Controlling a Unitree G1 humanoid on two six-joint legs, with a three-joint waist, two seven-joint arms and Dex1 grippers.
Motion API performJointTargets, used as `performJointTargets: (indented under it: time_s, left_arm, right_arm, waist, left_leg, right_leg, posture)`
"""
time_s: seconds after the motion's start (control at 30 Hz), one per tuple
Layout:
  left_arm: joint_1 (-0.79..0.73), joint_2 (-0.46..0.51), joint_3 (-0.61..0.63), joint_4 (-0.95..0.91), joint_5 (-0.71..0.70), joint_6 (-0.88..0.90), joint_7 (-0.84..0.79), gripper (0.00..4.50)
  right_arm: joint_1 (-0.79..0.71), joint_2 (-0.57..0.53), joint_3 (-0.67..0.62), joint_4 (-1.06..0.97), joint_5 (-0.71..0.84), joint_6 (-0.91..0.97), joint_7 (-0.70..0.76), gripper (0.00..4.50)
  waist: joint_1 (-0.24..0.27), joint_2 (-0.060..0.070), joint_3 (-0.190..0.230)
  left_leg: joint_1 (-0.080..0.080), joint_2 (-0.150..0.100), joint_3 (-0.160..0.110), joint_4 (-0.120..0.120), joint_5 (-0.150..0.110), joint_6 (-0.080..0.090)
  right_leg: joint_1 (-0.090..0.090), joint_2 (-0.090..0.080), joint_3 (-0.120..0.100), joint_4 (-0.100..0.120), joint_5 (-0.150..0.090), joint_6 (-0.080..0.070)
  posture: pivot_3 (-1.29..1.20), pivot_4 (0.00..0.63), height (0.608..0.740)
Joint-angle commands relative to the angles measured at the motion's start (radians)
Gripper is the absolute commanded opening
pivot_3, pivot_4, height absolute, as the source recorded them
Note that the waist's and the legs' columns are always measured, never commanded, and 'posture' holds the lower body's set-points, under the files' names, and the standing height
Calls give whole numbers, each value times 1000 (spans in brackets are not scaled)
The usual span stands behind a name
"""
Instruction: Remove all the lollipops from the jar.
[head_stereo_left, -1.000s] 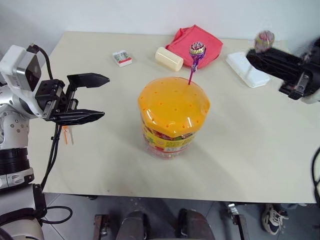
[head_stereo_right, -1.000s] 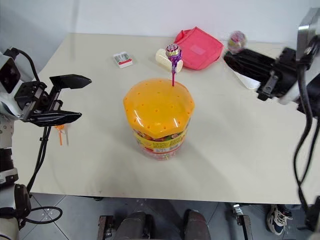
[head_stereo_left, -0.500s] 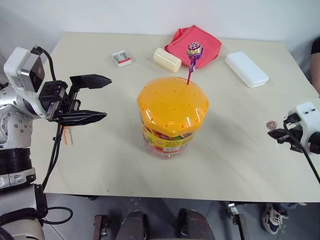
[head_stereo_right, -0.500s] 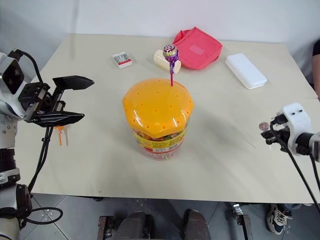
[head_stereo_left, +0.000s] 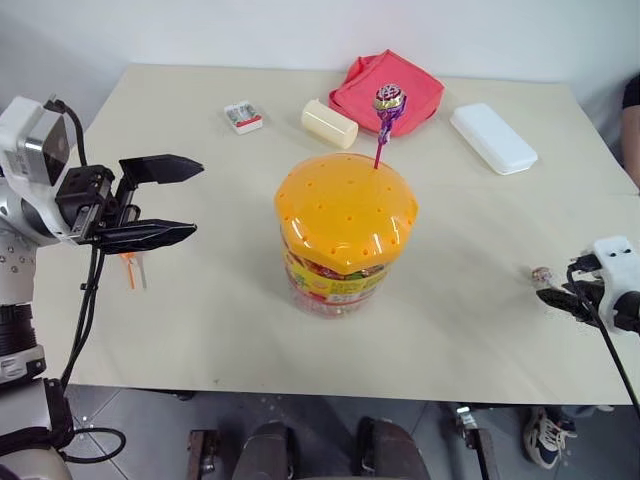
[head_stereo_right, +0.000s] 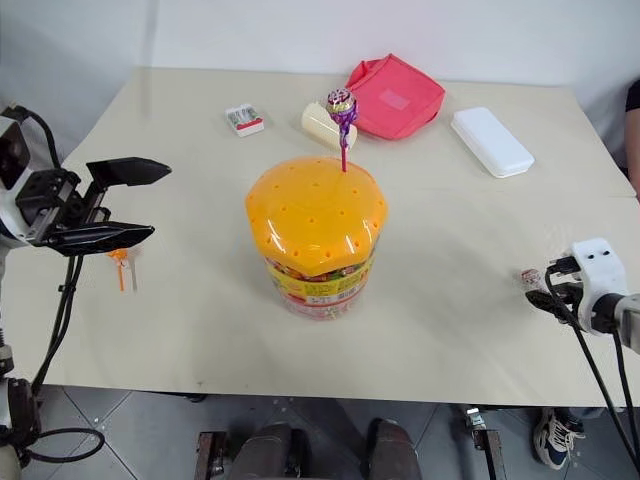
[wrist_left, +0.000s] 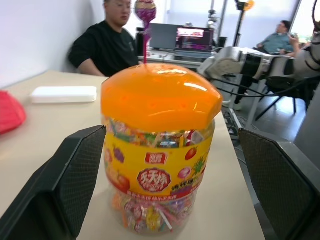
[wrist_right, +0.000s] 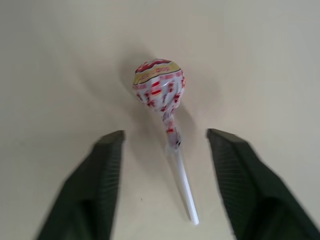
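The jar stands mid-table with its domed orange lid on. One lollipop on a purple stick stands upright in a hole at the lid's far side. A second lollipop, on a white stick, lies flat on the table at the right, between the spread fingers of my right gripper, which is open and not touching it. A small orange and grey object lies on the table at the left, below my left gripper. That gripper hovers open, level, pointing at the jar from well to its left.
At the back of the table lie a pink pouch, a white rectangular box, a cream cylinder and a small card box. The right gripper is close to the table's right front edge. People sit beyond the table.
My right gripper came down from high at the back right to the table's right side, then opened and let the white-stick lollipop drop onto the table. The left gripper hardly moved.
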Motion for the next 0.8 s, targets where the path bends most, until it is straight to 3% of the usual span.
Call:
performJointTargets:
  time_s: [0.03, 0.07, 0.2, 0.37, 0.5, 0.8]
  left_arm:
    - [18, 37, 52, -22, -17, -2, -3, 4500]
    - [23, 39, 57, -20, -17, -3, -5, 4500]
    - [35, 44, 72, 3, -11, -16, -15, 4500]
    - [29, 38, 74, 15, -13, -20, -13, 4500]
    - [17, 24, 68, 35, -12, -38, -26, 4500]
    - [34, -15, 98, 9, -43, -39, -2, 4500]
  right_arm:
    - [35, -8, -117, -121, 45, -7, 55, 4217]
    - [44, -9, -148, -151, 75, 11, 80, 4457]
    - [16, -30, -279, -220, 255, 116, 208, 4457]
    - [-100, -53, -306, -300, 368, 129, 251, 4457]
    - [-294, -57, -169, -314, 400, 87, 278, 4457]
    - [-691, 153, 111, -218, 407, 28, 309, 4457]
  waist:
    - [-1, 0, 0]
    - [-1, 0, 0]
    - [1, 0, 0]
    - [-1, 0, 0]
    - [-3, 0, 0]
    - [-24, 0, 0]
  left_leg:
    - [0, 0, 0, 0, 0, 0]
    - [0, 0, 0, 0, 0, 0]
    - [0, 0, 0, 0, 0, 0]
    - [0, 0, 0, 0, 0, 0]
    - [0, 0, 0, 0, 0, 0]
    - [0, 0, 0, 0, 0, 0]
  right_leg:
    - [0, 0, 0, 0, 0, 0]
    - [0, 0, 0, 0, 0, 0]
    - [0, 0, 0, 0, 0, 0]
    - [0, 0, 0, 0, 0, 0]
    - [0, 0, 1, 0, 0, 0]
    - [0, 0, 0, 0, 0, 0]
  posture:
    - [0, 150, 740]
    - [0, 150, 740]
    - [0, 150, 740]
    - [0, 150, 740]
    - [0, 150, 740]
    - [0, 150, 740]
